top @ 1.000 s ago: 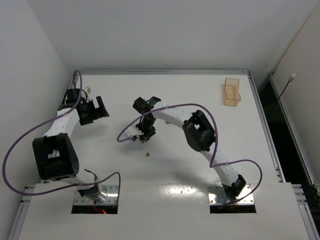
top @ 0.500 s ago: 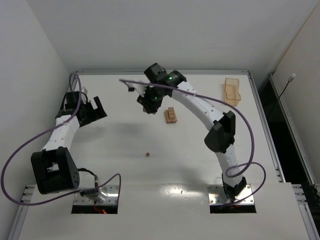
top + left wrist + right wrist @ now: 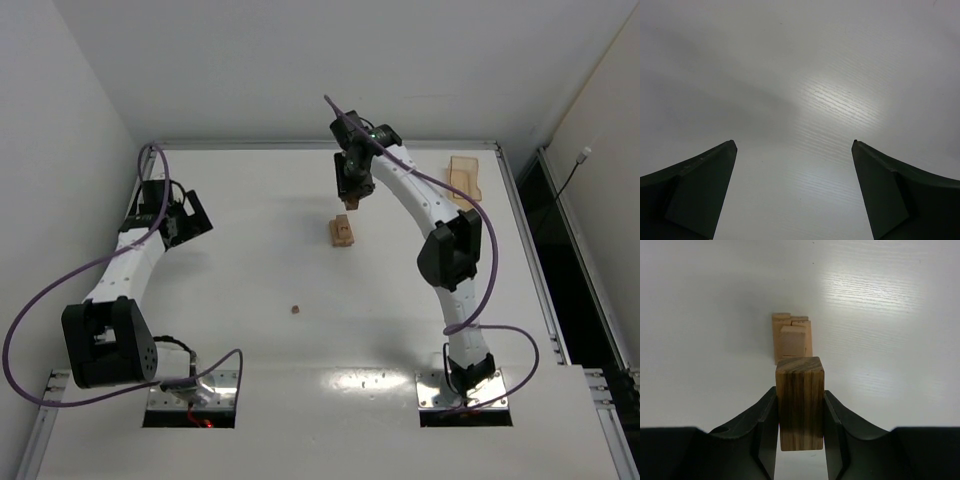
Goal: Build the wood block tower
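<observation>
My right gripper point(image 3: 800, 415) pinches a dark-grained block point(image 3: 800, 385) near the tower point(image 3: 342, 231), toward the desk's far edge. The orange tray point(image 3: 465, 183) sits at the far-right corner, with a stray cube point(image 3: 296, 309) nearer me. My left gripper point(image 3: 795, 165) gapes wide by the left edge.

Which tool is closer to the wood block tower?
Right. The right tool hovers just beyond the tower, gripping a darker block; the left tool sits far to its left.

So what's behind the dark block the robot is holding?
Behind the dark block sits the small tower of pale blocks, standing on the white table. The dark block covers the tower's near edge and the bit of table right behind it, so those can't be seen.
</observation>
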`<action>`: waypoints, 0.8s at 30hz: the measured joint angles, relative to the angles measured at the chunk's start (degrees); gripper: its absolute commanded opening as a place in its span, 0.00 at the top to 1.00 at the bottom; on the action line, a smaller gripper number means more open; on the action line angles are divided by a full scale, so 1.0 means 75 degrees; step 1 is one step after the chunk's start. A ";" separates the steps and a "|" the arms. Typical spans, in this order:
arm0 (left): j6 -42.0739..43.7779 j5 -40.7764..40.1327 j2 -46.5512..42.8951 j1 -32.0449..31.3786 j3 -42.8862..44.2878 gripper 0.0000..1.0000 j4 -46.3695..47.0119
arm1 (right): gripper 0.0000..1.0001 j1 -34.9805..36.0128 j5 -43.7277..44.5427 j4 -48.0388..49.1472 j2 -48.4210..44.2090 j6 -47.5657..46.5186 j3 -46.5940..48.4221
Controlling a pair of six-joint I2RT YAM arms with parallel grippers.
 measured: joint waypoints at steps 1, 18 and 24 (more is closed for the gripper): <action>0.0000 -0.0052 0.0000 -0.0006 0.0000 0.00 -0.0003 | 1.00 -0.0026 0.0061 0.0000 0.0050 0.0242 0.0073; -0.0023 -0.0224 0.0006 -0.0015 0.0070 0.00 -0.0012 | 1.00 0.0093 -0.0475 0.0227 0.0822 0.1107 0.0181; -0.0023 -0.0221 0.0015 -0.0020 0.0073 0.00 -0.0012 | 1.00 0.0041 -0.0656 0.0478 0.0860 0.0629 0.0125</action>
